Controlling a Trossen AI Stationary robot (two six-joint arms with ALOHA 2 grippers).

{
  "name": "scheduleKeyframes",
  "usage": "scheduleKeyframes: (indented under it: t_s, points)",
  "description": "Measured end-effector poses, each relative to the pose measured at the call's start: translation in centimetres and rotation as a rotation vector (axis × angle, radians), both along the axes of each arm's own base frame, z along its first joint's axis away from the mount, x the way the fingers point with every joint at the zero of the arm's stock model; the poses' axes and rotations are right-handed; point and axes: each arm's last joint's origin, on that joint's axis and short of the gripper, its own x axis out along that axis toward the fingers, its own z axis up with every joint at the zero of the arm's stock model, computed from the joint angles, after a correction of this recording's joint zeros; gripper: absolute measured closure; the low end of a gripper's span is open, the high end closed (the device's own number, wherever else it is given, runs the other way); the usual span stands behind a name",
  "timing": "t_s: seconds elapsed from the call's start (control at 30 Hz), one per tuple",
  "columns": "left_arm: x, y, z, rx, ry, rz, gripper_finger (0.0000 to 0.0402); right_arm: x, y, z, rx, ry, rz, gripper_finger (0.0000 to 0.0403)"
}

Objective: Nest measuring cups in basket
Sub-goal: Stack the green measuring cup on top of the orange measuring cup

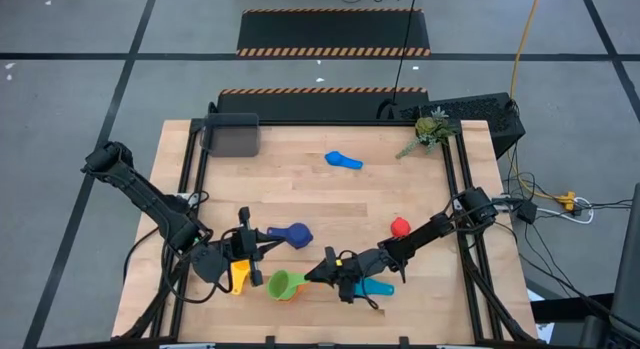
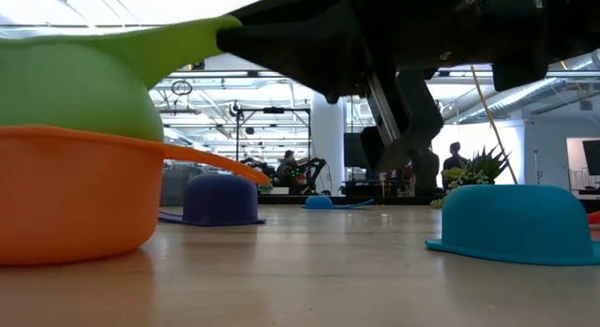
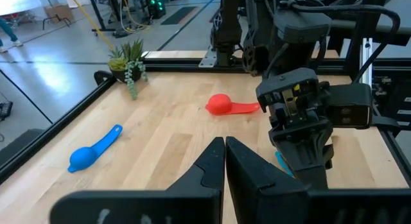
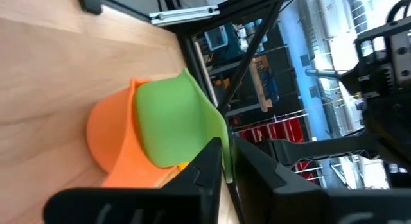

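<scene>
Now right tool (image 4: 225,161) pinching green cup's (image 4: 170,124) handle, left tool (image 3: 225,161) closed, empty

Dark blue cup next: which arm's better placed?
Left, probably. The left gripper is shut and empty beside the dark blue cup; the right gripper is clamped on the green cup by its handle.

Lighting is bright and even, from overhead. Shadows on the table (image 1: 300,204) are soft. In the low view, the near green cup (image 2: 75,79) is blurred; ceiling lights glare.
</scene>
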Motion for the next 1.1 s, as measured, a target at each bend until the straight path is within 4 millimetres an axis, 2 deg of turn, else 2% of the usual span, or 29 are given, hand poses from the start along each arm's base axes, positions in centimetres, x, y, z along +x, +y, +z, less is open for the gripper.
scheduleKeyframes:
  t_s: [0.37, 0.63, 0.8, 1.1]
  points:
    - [0.0, 0.0, 0.0, 0.001, 0.002, -0.006, 0.0382, 0.2, -0.8, -0.7, 0.032, 0.077, -0.004, 0.0339]
    - [0.0, 0.0, 0.0, 0.001, 0.003, -0.008, 0.0382, 0.6, -1.8, -1.0, 0.152, 0.141, -0.003, 0.0316]
    - [0.0, 0.0, 0.0, 0.001, 0.003, -0.008, 0.0382, 0.7, -2.5, -1.6, 0.205, 0.219, -0.008, 0.0288]
    - [0.0, 0.0, 0.0, 0.001, 0.003, -0.008, 0.0382, 1.1, -3.9, -1.8, 0.413, 0.308, -0.007, 0.0242]
